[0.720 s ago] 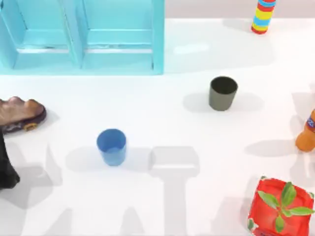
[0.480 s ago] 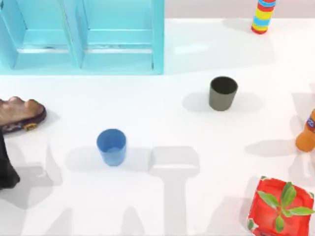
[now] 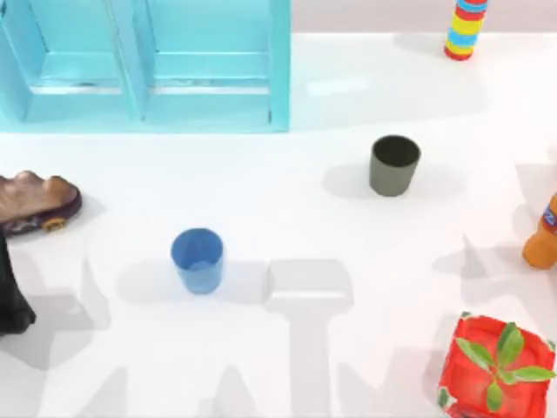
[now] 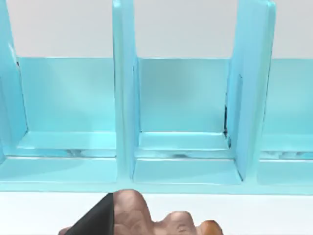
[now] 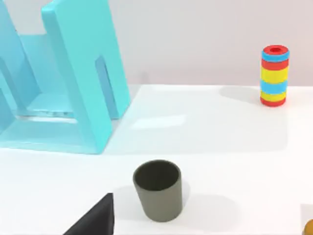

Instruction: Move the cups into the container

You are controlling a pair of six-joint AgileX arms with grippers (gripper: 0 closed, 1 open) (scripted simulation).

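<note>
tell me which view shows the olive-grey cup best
The right wrist view: the olive-grey cup stands close and whole, upright, with its open rim and tapered side both plain. The top view shows the same cup farther off, from above, on the table's right half. The left wrist view faces the turquoise container instead.

Blue cup and olive-grey cup look smooth and matt, like plastic; the light blue container is slightly glossy; the white tabletop is smooth, faintly shiny

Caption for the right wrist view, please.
Olive-grey cup stands upright on the white table, with the turquoise container beyond it to one side and the striped stack farther back.
</note>
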